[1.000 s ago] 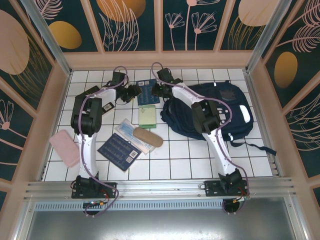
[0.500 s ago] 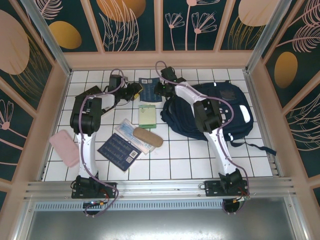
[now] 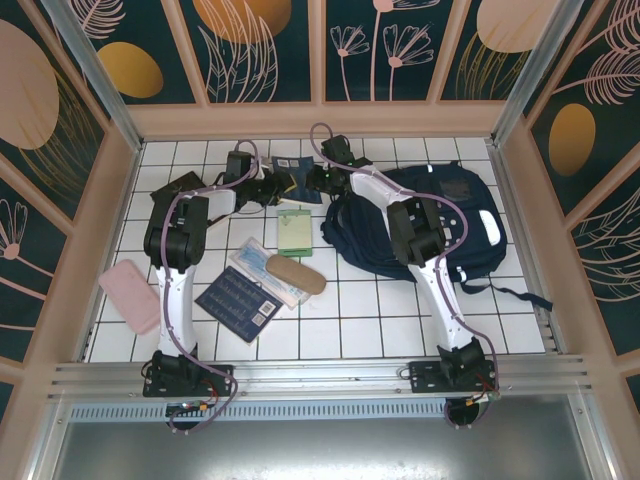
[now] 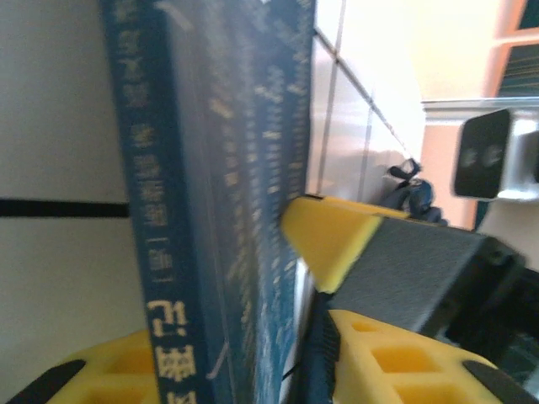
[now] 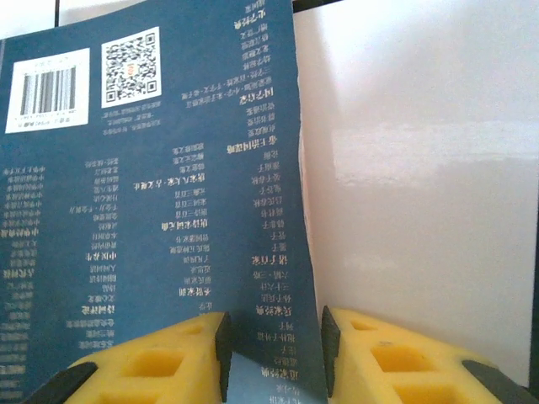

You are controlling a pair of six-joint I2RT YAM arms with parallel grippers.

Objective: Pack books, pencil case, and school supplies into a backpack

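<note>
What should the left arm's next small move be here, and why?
Probably close the left jaws onto the navy book. In the left wrist view it sits edge-on between the left gripper's fingers, with one finger of the right gripper against its face, so a firm pinch seems wise before carrying it to the backpack.

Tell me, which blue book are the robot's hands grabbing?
The far book, with the left gripper and right gripper around its edges. The near book lies flat, untouched.
</note>
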